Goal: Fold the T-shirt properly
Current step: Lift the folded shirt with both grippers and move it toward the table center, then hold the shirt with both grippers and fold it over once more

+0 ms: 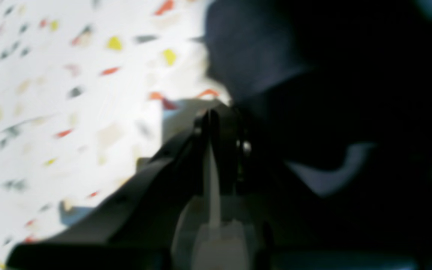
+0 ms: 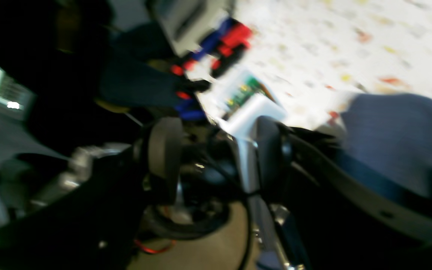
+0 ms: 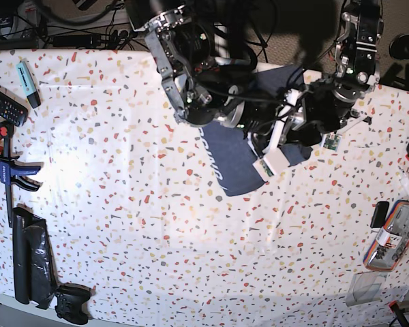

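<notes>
The dark navy T-shirt point(image 3: 225, 153) lies as a broad bundle across the back middle of the speckled table point(image 3: 123, 225). Both arms crowd over its right end. In the blurred left wrist view, my left gripper point(image 1: 216, 112) has its fingers pressed together at the edge of the dark T-shirt point(image 1: 253, 48). From the base view, the left gripper point(image 3: 296, 146) has dark cloth bunched under it. My right gripper point(image 2: 218, 150) stands open with nothing between its wide-set fingers, and the T-shirt point(image 2: 396, 135) lies off to the right in its wrist view. Seen from the base, the right gripper point(image 3: 255, 139) hovers over the T-shirt.
Along the left edge lie a remote control point(image 3: 1, 102), a teal marker point(image 3: 28, 75), a blue-black clamp point(image 3: 10, 163), a black roll point(image 3: 31, 255) and a game controller point(image 3: 71, 303). A striped case point(image 3: 395, 235) sits at the right edge. Cables run behind the table.
</notes>
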`<state>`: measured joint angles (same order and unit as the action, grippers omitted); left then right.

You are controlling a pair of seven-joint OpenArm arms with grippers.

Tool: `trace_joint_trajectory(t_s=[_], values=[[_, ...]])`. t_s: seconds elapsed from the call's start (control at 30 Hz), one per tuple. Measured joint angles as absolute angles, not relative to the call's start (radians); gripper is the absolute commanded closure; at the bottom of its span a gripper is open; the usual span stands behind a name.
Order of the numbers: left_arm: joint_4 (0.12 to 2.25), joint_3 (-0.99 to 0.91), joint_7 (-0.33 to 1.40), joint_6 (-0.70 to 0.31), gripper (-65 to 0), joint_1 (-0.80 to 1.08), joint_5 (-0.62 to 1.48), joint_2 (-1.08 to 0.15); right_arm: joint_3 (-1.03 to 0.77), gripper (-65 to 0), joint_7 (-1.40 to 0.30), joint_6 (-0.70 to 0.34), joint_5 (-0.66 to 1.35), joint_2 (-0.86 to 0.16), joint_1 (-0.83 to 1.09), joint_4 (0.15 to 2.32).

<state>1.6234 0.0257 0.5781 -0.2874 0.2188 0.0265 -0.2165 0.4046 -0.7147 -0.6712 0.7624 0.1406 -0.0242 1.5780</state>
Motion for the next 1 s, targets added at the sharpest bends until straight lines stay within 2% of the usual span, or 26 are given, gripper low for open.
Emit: trace_joint_trajectory(t_s=[0.2,0.4,0.5,0.67,0.77,0.83,0.93,1.0], values=[[1.623,0.029,0.562,-0.287,-5.0,0.218,0.034,-0.267,0.403,-33.0,-0.764,-0.679,0.792,0.144,-0.077,1.619],[1.675,0.032,0.587,-0.047,-4.9,0.228,0.046,-0.371,0.339,-32.9,-0.818,-0.691,0.677,0.147,-0.114,1.786],[1.758,0.031,0.582,-0.028,-1.2,0.224,0.156,-0.423,0.27,-32.2,-0.823,-0.691,0.558,0.147,-0.111,1.818],[1.925,0.033,0.61,-0.033,0.0,0.224,0.273,-0.42,0.128,-19.9,-0.847,-0.69,0.446,0.147,-0.11,1.818],[2.031,0.033,0.639,-0.029,0.0,0.224,0.332,-0.395,0.057,-9.3,-0.847,-0.681,0.447,0.112,-0.11,1.818],[2.088,0.031,0.649,-0.076,0.0,0.224,0.372,-0.361,0.017,-3.5,-0.847,-0.678,0.434,0.077,-0.109,1.818],[2.123,0.031,0.65,-0.184,0.0,0.244,0.466,-0.29,-0.012,0.0,-0.845,-0.669,0.396,0.03,-0.108,1.798],[2.122,0.033,0.657,-0.195,0.0,0.271,0.491,-0.247,-0.01,0.0,-0.841,-0.669,0.398,0.009,-0.109,1.76]])
